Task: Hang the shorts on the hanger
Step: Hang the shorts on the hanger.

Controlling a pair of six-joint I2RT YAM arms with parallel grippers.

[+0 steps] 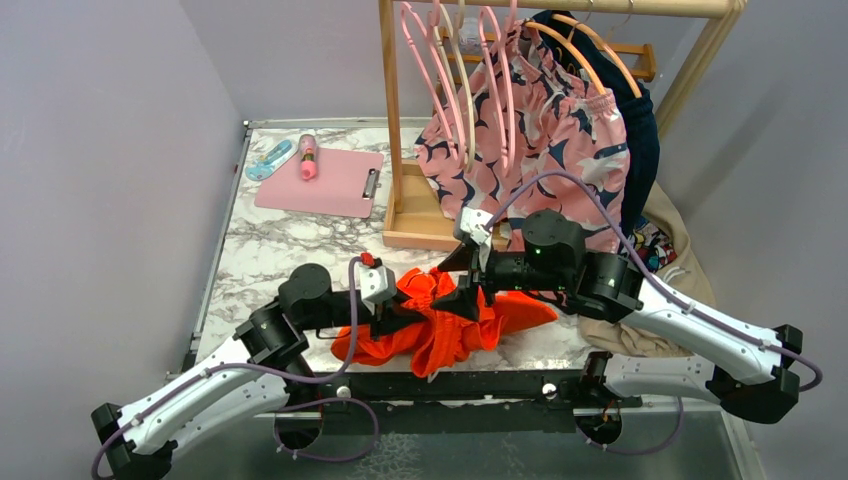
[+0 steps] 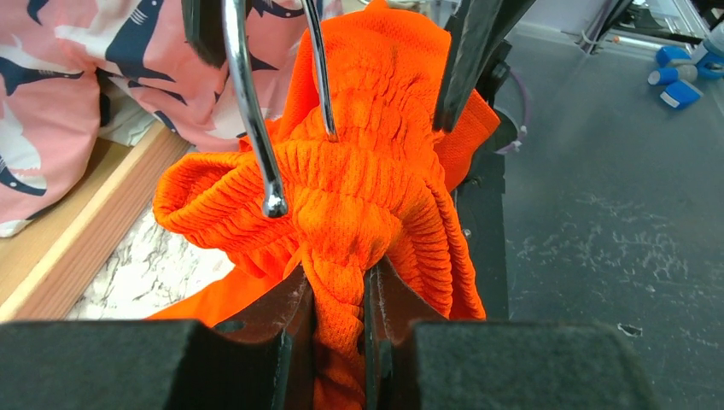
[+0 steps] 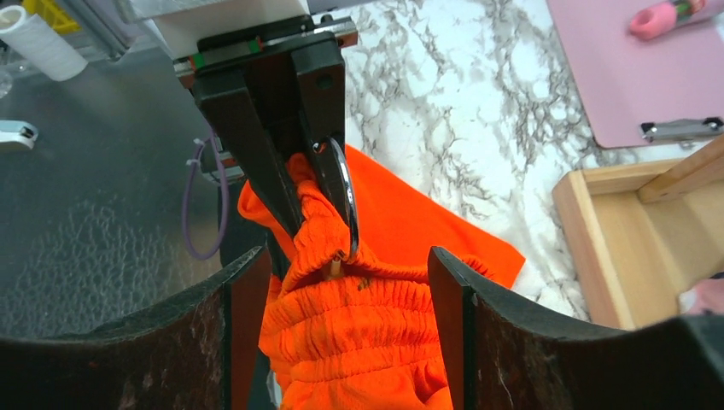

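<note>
Item: shorts [image 1: 440,335]. Bright orange-red mesh with a gathered elastic waistband; they are lying bunched at the near edge of the marble table [image 1: 265,250], the waistband rising between your two arms. Your left gripper [image 2: 339,295] is pinching a fold of the waistband, its fingers pressing onto the fabric. Your right gripper [image 3: 346,256] is standing spread, straddling the waistband. Hanger [image 2: 256,120]: its chrome hook is sticking up from the gathers, and fabric is hiding most of the rest

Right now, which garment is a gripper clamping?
The orange shorts, pinched by the left gripper; the shark-print shorts hang on the rack, the beige garment lies ungripped.
</note>
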